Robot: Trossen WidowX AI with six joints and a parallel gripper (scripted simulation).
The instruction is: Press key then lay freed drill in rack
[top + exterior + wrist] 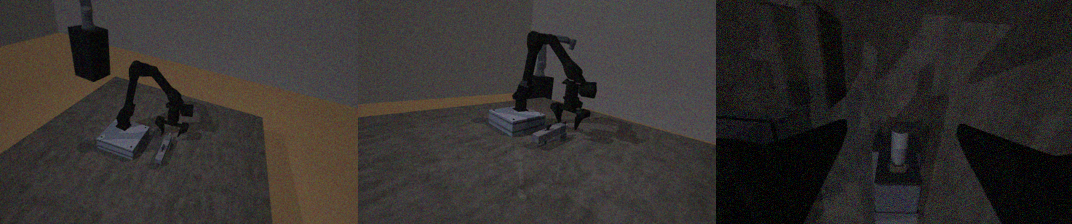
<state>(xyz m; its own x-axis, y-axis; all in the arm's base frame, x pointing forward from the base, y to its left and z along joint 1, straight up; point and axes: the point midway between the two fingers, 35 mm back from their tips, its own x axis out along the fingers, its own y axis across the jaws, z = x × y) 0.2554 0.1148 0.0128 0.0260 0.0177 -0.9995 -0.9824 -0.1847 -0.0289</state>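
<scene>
A light grey oblong block lies beside the arm's base. A small dark key shows on its top; how far down it sits cannot be told. The drill shows in the wrist view as a pale upright cylinder with a tan foot, at the block's dark far end. My gripper is open and empty, pointing down above that end. Its fingers stand on either side of the drill, which is not between the tips. I cannot make out the rack for certain.
The arm's base stands on a light grey box, close beside the block. A long dark shape at the upper left of the wrist view is too dim to name. A black pedestal with a grey arm stands behind.
</scene>
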